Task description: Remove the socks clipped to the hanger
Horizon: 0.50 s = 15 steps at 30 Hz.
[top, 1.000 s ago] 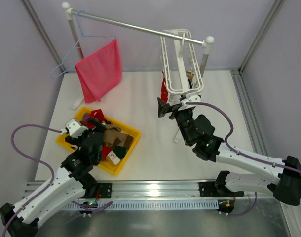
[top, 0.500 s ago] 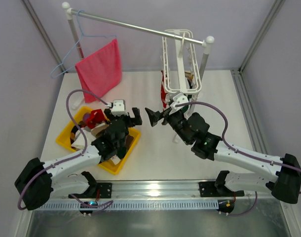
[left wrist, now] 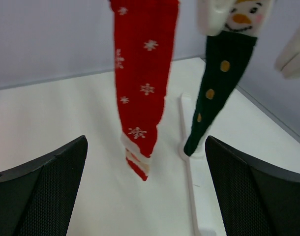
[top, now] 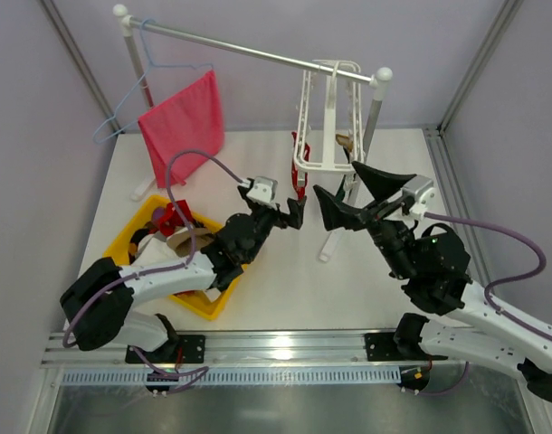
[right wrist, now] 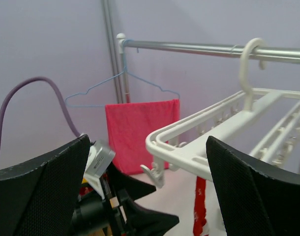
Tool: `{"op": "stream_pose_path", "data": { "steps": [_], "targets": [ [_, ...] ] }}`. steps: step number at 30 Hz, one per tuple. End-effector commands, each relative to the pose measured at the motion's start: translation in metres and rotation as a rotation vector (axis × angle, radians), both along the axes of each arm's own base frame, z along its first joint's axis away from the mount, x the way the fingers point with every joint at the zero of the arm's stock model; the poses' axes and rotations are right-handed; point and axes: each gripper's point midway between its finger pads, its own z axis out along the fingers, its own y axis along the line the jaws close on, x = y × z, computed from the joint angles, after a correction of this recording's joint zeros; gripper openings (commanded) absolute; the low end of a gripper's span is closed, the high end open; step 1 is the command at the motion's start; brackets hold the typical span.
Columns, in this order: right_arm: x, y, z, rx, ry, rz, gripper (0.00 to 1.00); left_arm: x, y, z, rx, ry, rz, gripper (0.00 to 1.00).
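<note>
Seen from above, the hanger hangs from the rail in the upper centre-right of the frame, and socks are still clipped under it. A yellow bin at lower left holds a heap of small fabric pieces. The left pincer sits just below the red one, spread wide and holding nothing. The right pincer, to the lower right of the hanger, is just as wide open and empty. In the left wrist view the red sock drops from the top centre, its toe level with the two open fingertips and touching neither. A green sock with a snowman cuff hangs to its right above the white counter; the clips are blurred at the top right of the frame. In the right wrist view the hanger's frame crosses the right half with its hook over the rail, and a strip of red sock shows below it. The step in hand looks like the approach to the red sock. Next, the left pincer probably needs to move in, close on the sock's lower part and pull down until the clip lets go. The frame hangs free, so the right pincer may have to steady it.
</note>
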Motion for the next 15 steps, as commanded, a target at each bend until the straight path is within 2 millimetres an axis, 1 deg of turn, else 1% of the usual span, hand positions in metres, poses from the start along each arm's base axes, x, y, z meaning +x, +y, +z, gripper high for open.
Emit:
{"op": "stream_pose_path", "data": {
  "steps": [1, 2, 3, 4, 5, 6, 7, 8, 9, 10, 11, 12, 13, 14, 15],
  "targets": [
    [0.006, -0.043, 0.023, 0.056, -0.047, -0.177, 1.00, -0.017, -0.038, 0.031, -0.038, -0.125, -0.083, 1.00],
    [0.014, -0.057, 0.019, 0.070, -0.012, -0.263, 1.00, -0.017, -0.047, 0.023, -0.028, -0.116, -0.087, 1.00],
    [0.017, -0.064, 0.018, 0.065, -0.005, -0.308, 1.00, -0.019, -0.053, 0.024, -0.032, -0.120, -0.099, 0.99],
    [0.021, -0.070, 0.016, 0.061, 0.004, -0.348, 1.00, -0.026, -0.064, 0.023, -0.038, -0.125, -0.123, 1.00],
    [0.026, -0.083, 0.011, 0.059, 0.032, -0.425, 1.00, -0.028, -0.071, 0.025, -0.045, -0.131, -0.131, 1.00],
    [0.028, -0.088, 0.008, 0.057, 0.042, -0.458, 1.00, -0.027, -0.079, 0.014, -0.015, -0.127, -0.133, 1.00],
    [0.030, -0.097, 0.009, 0.075, 0.047, -0.498, 1.00, -0.033, -0.087, 0.015, -0.021, -0.137, -0.148, 1.00],
    [0.032, -0.104, 0.005, 0.074, 0.055, -0.533, 1.00, -0.034, -0.093, 0.019, -0.027, -0.146, -0.154, 1.00],
    [0.034, -0.114, 0.004, 0.093, 0.068, -0.573, 1.00, -0.034, -0.098, 0.017, -0.024, -0.145, -0.161, 1.00],
    [0.036, -0.127, 0.004, 0.113, 0.070, -0.615, 1.00, -0.034, -0.105, 0.009, -0.016, -0.141, -0.168, 1.00],
    [0.038, -0.136, 0.004, 0.147, 0.082, -0.635, 1.00, -0.032, -0.110, 0.011, -0.022, -0.146, -0.167, 0.99],
    [0.040, -0.139, 0.004, 0.163, 0.081, -0.633, 1.00, -0.030, -0.113, 0.010, -0.025, -0.149, -0.164, 0.99],
    [0.046, -0.153, 0.000, 0.159, 0.090, -0.682, 1.00, -0.025, -0.115, -0.001, -0.005, -0.142, -0.147, 1.00],
    [0.048, -0.156, -0.001, 0.169, 0.091, -0.678, 1.00, -0.023, -0.116, 0.005, -0.031, -0.158, -0.131, 1.00],
    [0.051, -0.154, -0.002, 0.186, 0.098, -0.651, 1.00, -0.019, -0.115, 0.003, -0.032, -0.162, -0.111, 1.00]
  ]
}}
